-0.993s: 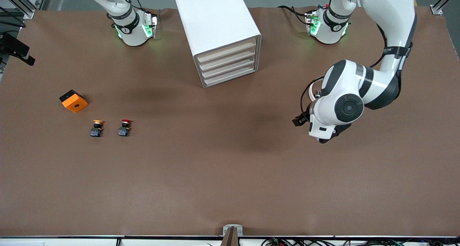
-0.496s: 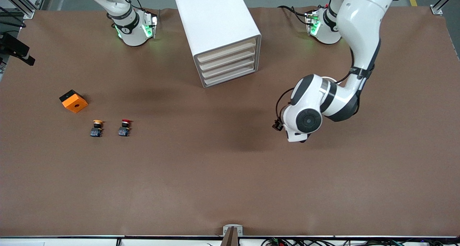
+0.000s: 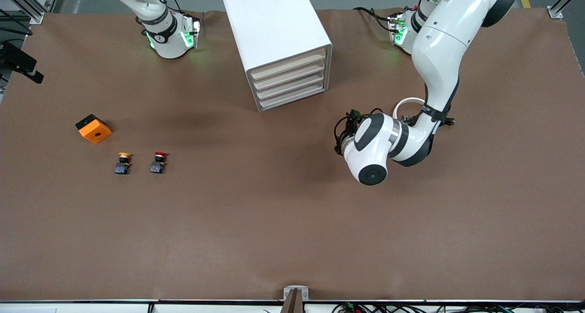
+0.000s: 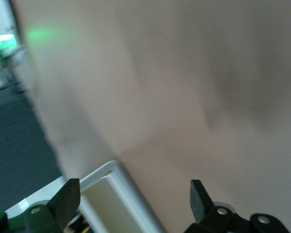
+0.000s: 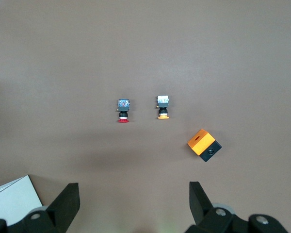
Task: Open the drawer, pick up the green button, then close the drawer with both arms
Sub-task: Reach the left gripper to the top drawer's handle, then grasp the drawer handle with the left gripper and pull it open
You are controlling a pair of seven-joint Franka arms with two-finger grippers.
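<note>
The white cabinet (image 3: 279,34) stands at the back middle of the table. Its four beige drawer fronts (image 3: 289,77) are all shut, and I cannot tell which is the task's drawer. The green-capped button is hidden. My left arm (image 3: 372,148) reaches over bare table in front of the cabinet, toward the left arm's end. My left gripper (image 4: 133,187) is open and empty, with a corner of the cabinet (image 4: 114,194) between its fingers, farther off. My right gripper (image 5: 133,187) is open and empty, high over the table. It is at the far left edge of the front view.
A yellow-capped button (image 3: 122,163) and a red-capped button (image 3: 158,162) stand toward the right arm's end, with an orange-and-black box (image 3: 93,128) beside them. The right wrist view shows the red (image 5: 123,110), the yellow (image 5: 163,107) and the box (image 5: 204,144).
My left arm has swung toward the cabinet and lowered, its wrist turning to face the drawers. The right arm, the buttons and the box have not moved.
</note>
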